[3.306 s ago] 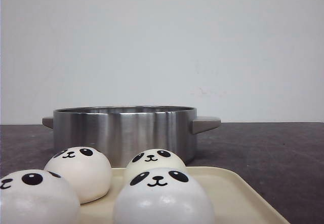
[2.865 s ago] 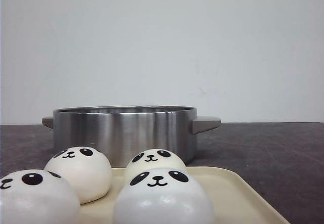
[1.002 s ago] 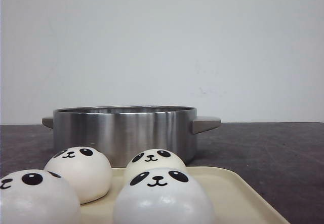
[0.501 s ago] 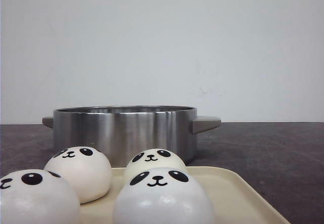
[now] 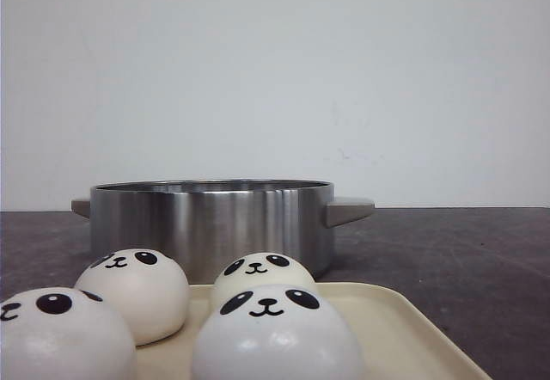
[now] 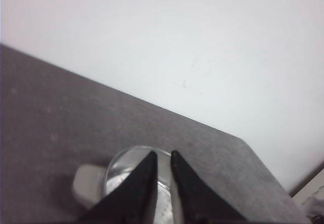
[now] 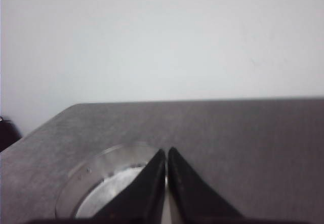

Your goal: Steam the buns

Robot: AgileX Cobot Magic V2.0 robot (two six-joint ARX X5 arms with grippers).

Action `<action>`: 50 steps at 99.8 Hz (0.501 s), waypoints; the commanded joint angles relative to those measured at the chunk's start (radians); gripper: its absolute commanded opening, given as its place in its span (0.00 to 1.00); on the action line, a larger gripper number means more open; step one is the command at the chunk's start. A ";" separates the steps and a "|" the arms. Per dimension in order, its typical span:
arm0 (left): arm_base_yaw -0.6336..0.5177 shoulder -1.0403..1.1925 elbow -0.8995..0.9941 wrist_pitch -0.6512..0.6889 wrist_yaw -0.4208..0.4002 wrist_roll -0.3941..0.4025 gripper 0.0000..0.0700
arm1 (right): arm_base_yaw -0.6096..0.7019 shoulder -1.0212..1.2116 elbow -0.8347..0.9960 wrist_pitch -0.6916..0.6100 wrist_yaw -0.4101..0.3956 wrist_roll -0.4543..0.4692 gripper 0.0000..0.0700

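I find both end effectors, left (image 6: 163, 158) and right (image 7: 166, 155), closed and empty, four panda buns (image 5: 266, 333) untouched on the tray (image 5: 404, 328); next I judge a bun must go to the steel pot (image 5: 210, 225).

Four buns (image 5: 277, 333) are showing white to cream skins w/ black panda faces: oval eyes, small nose, smile. Tray (image 5: 404, 328) under them is looking pale cream. Pot (image 5: 210, 221) is gleaming brushed silver w/ vertical light streaks; its handles are reading grey. Table (image 5: 464, 251) is showing dark grey, faintly mottled. Wall (image 5: 275, 70) is reading plain off-white. Both grippers' fingers (image 6: 144, 183) (image 7: 177, 188) are appearing black.
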 commanded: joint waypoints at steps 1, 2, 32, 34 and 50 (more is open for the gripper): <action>-0.007 0.053 0.079 -0.022 0.016 0.127 0.03 | 0.002 0.039 0.066 0.003 -0.005 -0.037 0.01; -0.010 0.060 0.089 -0.027 0.016 0.139 0.04 | 0.002 0.045 0.074 0.003 -0.005 -0.039 0.01; -0.054 0.183 0.174 -0.054 0.048 0.246 0.75 | 0.003 0.130 0.149 0.003 -0.090 -0.063 0.30; -0.056 0.184 0.174 -0.055 0.048 0.243 0.75 | 0.003 0.133 0.149 0.004 -0.099 -0.063 0.44; -0.069 0.177 0.174 -0.087 0.048 0.244 0.75 | 0.003 0.159 0.149 0.004 -0.146 -0.010 1.00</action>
